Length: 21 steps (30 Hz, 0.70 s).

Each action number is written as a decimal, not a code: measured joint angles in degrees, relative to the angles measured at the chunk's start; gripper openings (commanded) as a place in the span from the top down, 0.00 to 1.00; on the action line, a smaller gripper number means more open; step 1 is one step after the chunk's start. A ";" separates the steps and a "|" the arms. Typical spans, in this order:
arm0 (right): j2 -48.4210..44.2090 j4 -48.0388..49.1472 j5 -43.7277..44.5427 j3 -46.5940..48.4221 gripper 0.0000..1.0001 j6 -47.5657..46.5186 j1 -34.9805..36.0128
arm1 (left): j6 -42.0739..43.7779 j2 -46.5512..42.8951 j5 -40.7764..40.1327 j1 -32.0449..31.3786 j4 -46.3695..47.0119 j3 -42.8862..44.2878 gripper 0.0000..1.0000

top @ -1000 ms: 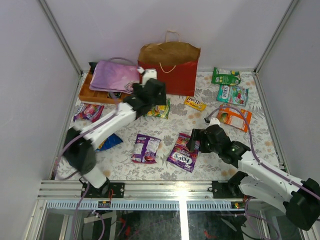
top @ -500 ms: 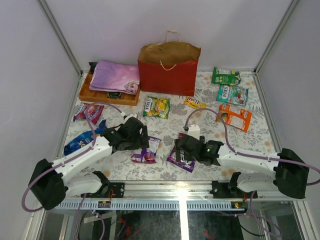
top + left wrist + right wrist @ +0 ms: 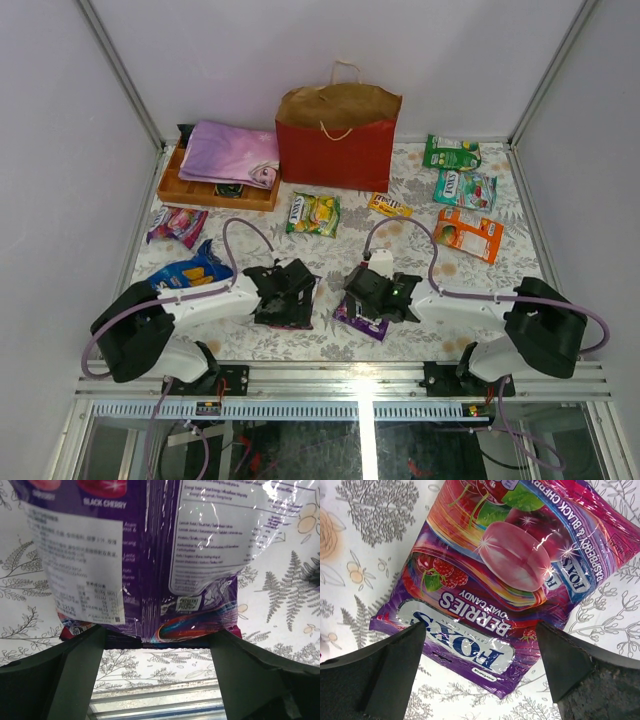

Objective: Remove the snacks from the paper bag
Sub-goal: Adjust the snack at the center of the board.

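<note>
A robotics lab test cell, going by the plain white wall panels (image 3: 60, 150) held in aluminium corner posts (image 3: 120, 70) around a leaf-printed tabletop (image 3: 400, 235), with a left arm (image 3: 200, 300) and right arm (image 3: 470, 305) trailing purple cables (image 3: 240, 220), bolted to a slotted aluminium rail (image 3: 330, 378).

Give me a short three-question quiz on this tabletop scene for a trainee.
1. True or false: the red paper bag lies flat on its side.
2. The Fox's packet between the right end effector's fingers is mainly: A green, B purple, C yellow.
3. Which face of the candy packet below the left end effector points up at the wrist camera?
Key: 1 false, it stands upright. 2 B. 3 the back, with its printed label text.
</note>
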 measured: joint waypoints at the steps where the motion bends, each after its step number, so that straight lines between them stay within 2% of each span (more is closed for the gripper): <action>1: 0.44 0.20 0.11 0.22 0.01 -0.02 -0.42 | 0.00 0.76 -0.09 -0.13 0.39 0.04 0.18; 6: 3.30 2.40 0.24 1.55 0.01 -1.57 -3.85 | 0.20 5.14 -1.57 -0.28 1.33 3.06 0.18; 11: 3.91 6.47 -0.50 0.90 0.01 -4.57 -11.41 | 1.14 12.33 -3.85 -0.46 3.39 9.64 0.17; 15: 3.39 6.91 -0.07 0.72 0.01 -8.02 -14.97 | 2.43 15.72 -5.73 -0.50 6.19 13.55 0.06; 17: 1.70 6.19 -0.04 0.72 0.01 -10.91 -15.13 | 3.23 15.43 -5.79 -0.46 6.80 14.27 0.00; 21: -6.51 6.43 -0.17 0.74 0.01 -16.52 -15.13 | 5.44 8.98 -4.44 0.85 6.36 15.32 0.00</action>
